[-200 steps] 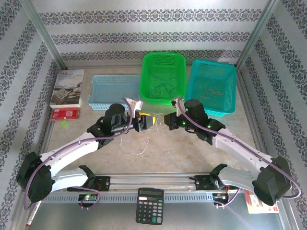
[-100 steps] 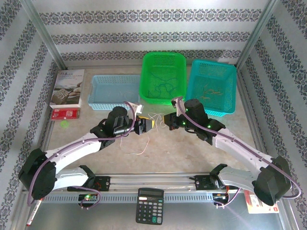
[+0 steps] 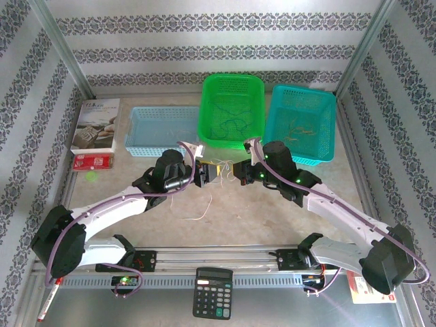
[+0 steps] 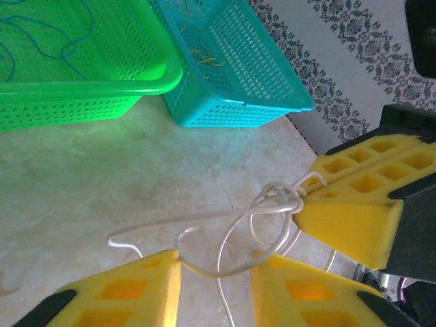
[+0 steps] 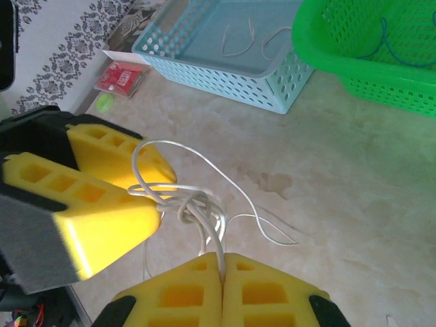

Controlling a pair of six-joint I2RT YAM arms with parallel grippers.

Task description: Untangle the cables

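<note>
Between the two grippers at mid-table, just in front of three baskets, hang the thin white flexible cables [image 5: 191, 204]. They are looped and drawn into a small knot, with a loose tail trailing onto the pale stone-look tabletop [image 3: 259, 225]. The right gripper [image 5: 222, 267] has its yellow foam pads pressed flat together, pinching the strands just below the knot. The left gripper [image 4: 214, 262] has its yellow pads apart. A loop of the cables passes through the gap, and nothing is pinched there.

What could go wrong is a judgement. If the left gripper closes on the wrong strand and the arms pull apart, the knot would likely tighten rather than open. The strands are so thin that they could slide out of the pads, or the left pads could close on nothing. The grippers also sit very near each other, so their fingers could bump.

Behind them stand three perforated plastic baskets:
- a bright green basket [image 4: 68, 105] holding dark blue wires
- a teal basket [image 4: 225, 112] holding tan wires
- a light blue basket [image 5: 231, 85] holding white wires

At the far left lie a printed booklet [image 3: 97, 125] and a small red card [image 3: 92, 161]. A black calculator [image 3: 212, 293] sits at the near edge. All the writing is too small to read.
</note>
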